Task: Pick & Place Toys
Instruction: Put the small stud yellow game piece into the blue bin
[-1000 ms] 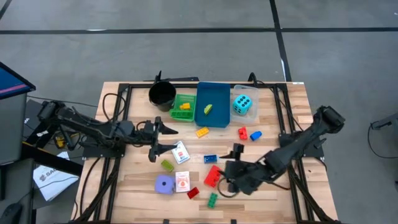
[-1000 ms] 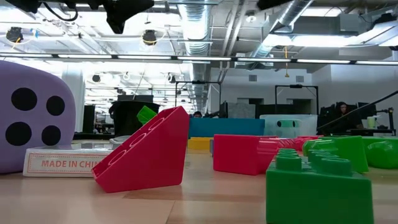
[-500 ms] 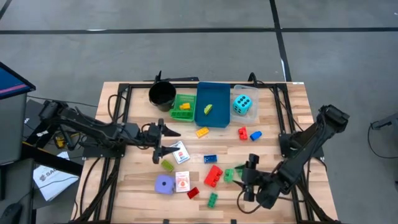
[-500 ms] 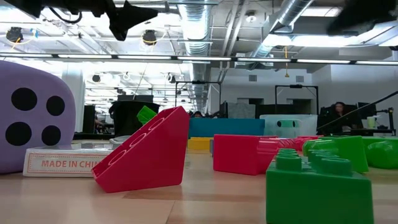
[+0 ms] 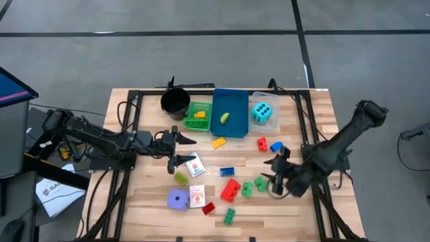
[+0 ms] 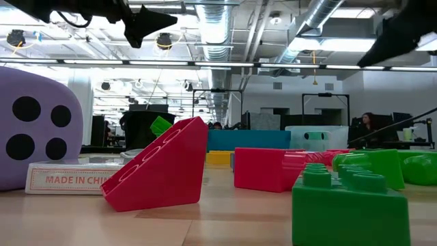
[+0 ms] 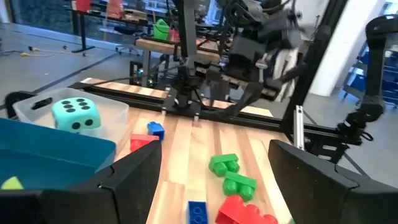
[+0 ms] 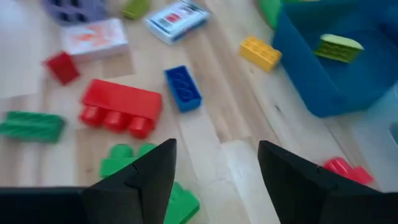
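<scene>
Toys lie scattered on the wooden table: a long red brick, three green bricks, a blue brick, a yellow brick, two white card packs, and a purple die. A cyan die sits in the clear tray. My right gripper hovers open just right of the green bricks, tilted down, with nothing between its fingers. My left gripper is open and level at mid-left, above the upper card pack.
Along the far edge stand a black cup, a green tray holding a yellow brick, a blue tray holding a yellow-green piece, and the clear tray. Small red and blue bricks lie near it. Bare wood shows at the near right.
My right gripper has drawn back from over the long red brick toward the table's right edge and rolled about its own axis. Two of the green bricks now show on the table where it stood.
</scene>
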{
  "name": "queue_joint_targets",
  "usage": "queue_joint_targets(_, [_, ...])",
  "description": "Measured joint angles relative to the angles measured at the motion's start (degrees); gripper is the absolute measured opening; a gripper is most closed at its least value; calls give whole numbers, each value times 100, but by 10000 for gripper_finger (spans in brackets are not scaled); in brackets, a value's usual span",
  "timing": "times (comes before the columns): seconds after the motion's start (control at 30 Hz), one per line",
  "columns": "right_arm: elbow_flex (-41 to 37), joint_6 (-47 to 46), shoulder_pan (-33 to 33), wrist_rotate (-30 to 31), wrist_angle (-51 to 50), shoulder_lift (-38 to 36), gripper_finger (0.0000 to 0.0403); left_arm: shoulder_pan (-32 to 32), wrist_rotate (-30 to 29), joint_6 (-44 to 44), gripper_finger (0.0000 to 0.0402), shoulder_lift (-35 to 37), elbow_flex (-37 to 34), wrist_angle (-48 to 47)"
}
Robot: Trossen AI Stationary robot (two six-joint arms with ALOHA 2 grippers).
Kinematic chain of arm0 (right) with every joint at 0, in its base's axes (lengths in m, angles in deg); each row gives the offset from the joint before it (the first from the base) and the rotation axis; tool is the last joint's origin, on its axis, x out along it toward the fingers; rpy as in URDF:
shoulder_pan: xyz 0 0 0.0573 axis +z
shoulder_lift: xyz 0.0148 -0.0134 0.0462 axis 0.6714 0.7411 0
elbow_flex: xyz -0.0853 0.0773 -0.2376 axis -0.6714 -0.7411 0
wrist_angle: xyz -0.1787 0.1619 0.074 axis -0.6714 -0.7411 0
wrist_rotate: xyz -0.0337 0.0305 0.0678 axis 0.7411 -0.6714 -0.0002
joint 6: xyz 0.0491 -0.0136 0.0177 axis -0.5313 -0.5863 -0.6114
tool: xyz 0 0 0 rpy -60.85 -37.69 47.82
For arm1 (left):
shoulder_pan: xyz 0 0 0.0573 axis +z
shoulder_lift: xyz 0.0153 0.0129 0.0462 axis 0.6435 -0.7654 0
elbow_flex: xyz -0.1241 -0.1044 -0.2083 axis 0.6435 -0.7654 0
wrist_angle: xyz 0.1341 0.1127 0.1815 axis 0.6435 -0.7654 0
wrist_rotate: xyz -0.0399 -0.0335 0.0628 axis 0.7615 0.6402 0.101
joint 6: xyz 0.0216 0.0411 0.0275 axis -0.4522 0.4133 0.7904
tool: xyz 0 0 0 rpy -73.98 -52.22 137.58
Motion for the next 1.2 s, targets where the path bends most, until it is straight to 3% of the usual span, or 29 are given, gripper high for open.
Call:
queue_joint_targets(0.23, [-854, 1421, -453, -1387, 1310, -1757, 174, 292, 0, -1, 289, 0, 0, 30])
queue_joint_targets(0.5, [-2372, 1092, -475, -1519, 2824, -3280, 130, 306, 17, -15, 289, 0, 0, 26])
queue_joint_targets(0.7, [-3065, 1095, -393, -1520, 4780, -3405, 120, 306, 15, -142, 289, 0, 0, 21])
queue_joint_targets(0.97, [-3093, 1077, -404, -1482, 4900, -3403, 124, 298, 13, -976, 289, 0, 0, 21])
queue_joint_targets(1.2, [-3093, 1093, -406, -758, 4903, -3344, 125, 130, 0, -1194, 289, 0, 0, 19])
